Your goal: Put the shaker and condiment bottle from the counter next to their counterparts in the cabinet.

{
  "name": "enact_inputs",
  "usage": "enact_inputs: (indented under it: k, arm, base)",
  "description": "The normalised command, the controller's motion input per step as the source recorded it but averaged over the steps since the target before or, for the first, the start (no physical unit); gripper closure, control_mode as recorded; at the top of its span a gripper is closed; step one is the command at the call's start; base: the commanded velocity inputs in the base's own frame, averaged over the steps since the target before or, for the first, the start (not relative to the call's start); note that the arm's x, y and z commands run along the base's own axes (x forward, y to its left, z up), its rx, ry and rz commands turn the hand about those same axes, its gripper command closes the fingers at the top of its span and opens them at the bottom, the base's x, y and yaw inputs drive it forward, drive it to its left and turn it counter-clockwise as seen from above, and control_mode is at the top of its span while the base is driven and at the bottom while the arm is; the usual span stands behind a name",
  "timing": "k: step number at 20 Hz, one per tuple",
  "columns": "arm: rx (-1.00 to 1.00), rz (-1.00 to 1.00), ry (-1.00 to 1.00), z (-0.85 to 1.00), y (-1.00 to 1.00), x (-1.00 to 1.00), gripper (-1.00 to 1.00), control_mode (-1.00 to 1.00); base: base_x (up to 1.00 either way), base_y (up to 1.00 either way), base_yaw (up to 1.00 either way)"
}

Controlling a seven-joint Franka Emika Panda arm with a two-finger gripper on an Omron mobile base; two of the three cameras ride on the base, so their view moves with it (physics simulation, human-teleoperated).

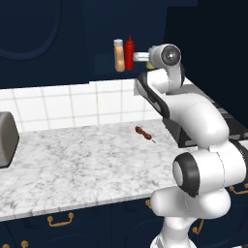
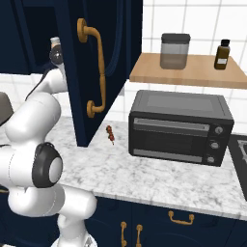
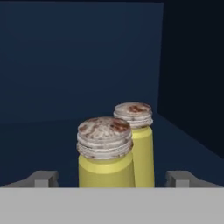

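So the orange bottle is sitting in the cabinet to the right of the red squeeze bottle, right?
Not quite: in the left base view the orange bottle stands in the cabinet to the left of the red squeeze bottle, not the right.

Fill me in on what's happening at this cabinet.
The robot arm has reached up into the navy cabinet. In the hand view, the shaker sits between the open gripper fingers, with the brighter yellow shaker just behind it. The condiment bottle already stands beside the red squeeze bottle on the shelf. A small skewer lies on the counter.
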Motion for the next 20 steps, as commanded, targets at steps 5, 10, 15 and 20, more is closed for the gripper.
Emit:
enact_inputs:
  k: [5,10,15,20]
  arm:
    - [0.03,0.00,-0.02,0.00,-0.03,-0.32,-1.00,-1.00]
    - [0.01,0.00,-0.11,0.12,0.00,-0.51,-1.00,-1.00]
    - [0.00,0.00,-0.09,0.05,0.00,-0.45,-1.00,-1.00]
    - [0.00,0.02,-0.06,0.00,0.05,-0.52,-1.00,-1.00]
  base:
    - [0.00,0.00,0.00]
    - [0.00,0.00,0.00]
    - [0.00,0.00,0.00]
    - [0.00,0.00,0.00]
